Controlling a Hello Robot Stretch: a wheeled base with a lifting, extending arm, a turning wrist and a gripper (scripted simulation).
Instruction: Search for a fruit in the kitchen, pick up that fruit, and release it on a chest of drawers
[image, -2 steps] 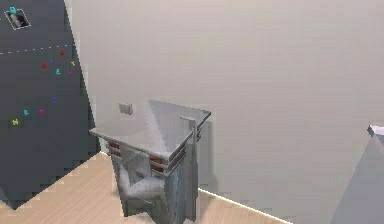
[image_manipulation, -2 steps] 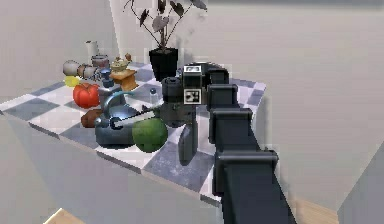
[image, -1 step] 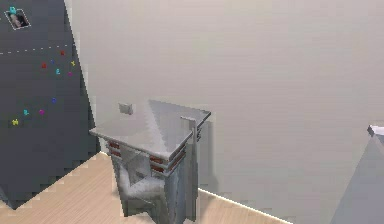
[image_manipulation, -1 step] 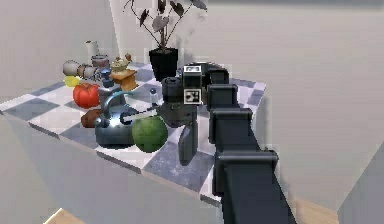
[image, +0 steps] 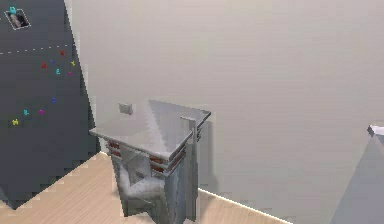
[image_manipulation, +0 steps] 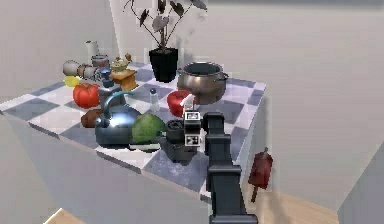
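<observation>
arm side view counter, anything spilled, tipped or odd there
Nothing looks spilled or tipped. The checkered grey-and-white countertop is just crowded: a shiny blue-grey kettle, dark metal pot and black-potted plant all stand upright.

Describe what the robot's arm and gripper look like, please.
The arm is a dark, almost black square bar. At its far end stand two small white squares with black marks. The gripper next to them has a dark body as well.
</observation>
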